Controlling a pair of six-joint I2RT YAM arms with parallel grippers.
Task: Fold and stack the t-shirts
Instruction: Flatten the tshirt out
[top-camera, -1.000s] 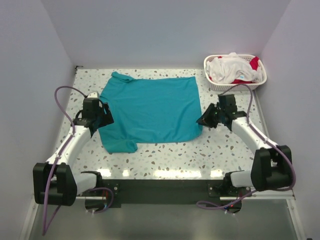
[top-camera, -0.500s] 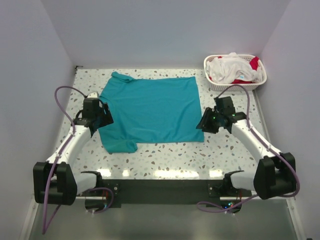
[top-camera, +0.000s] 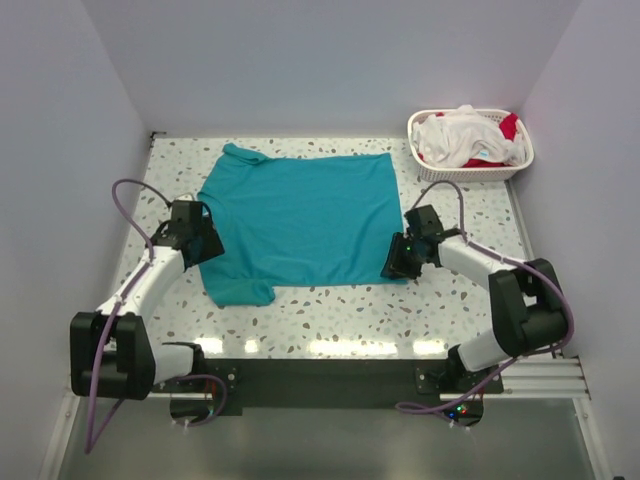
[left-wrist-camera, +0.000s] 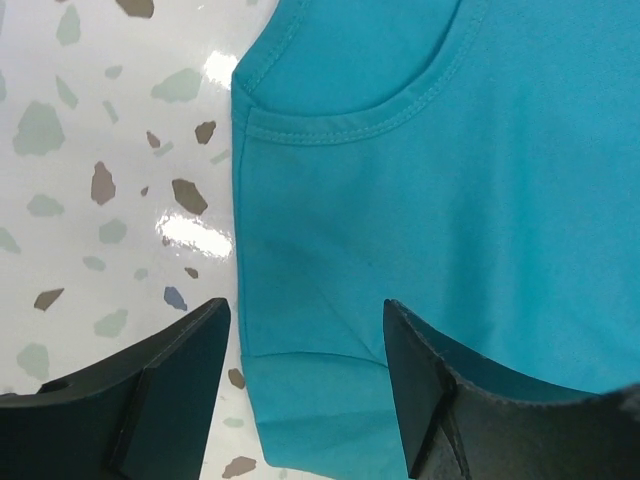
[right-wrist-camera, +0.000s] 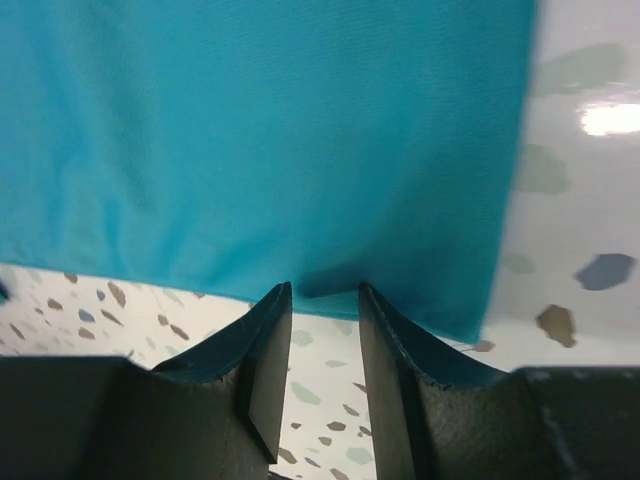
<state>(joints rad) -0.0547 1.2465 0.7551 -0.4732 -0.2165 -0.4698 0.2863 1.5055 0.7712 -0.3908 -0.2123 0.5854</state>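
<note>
Speckled white table (top-camera: 350, 300) between pale lilac walls (top-camera: 330, 60). The teal t-shirt (top-camera: 300, 215) lies flat mid-table; white and red t-shirts (top-camera: 460, 135) fill the far-right basket (top-camera: 470, 176). Left gripper (left-wrist-camera: 305, 320) gapes wide at the shirt's left edge. Right gripper (right-wrist-camera: 325, 290) stands narrow at the right hem; I cannot tell whether it grips.

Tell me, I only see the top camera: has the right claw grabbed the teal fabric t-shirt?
Observer: Can't say. The right wrist view shows the right gripper with jaws slightly apart, tips at the hem of the plain teal fabric t-shirt.
Operator: And the left claw?
Observer: The left gripper is wide open, straddling the shirt's side edge, white speckled stone table on one side.
Operator: Anything ahead of it?
Observer: A curved stitched seam.
</note>
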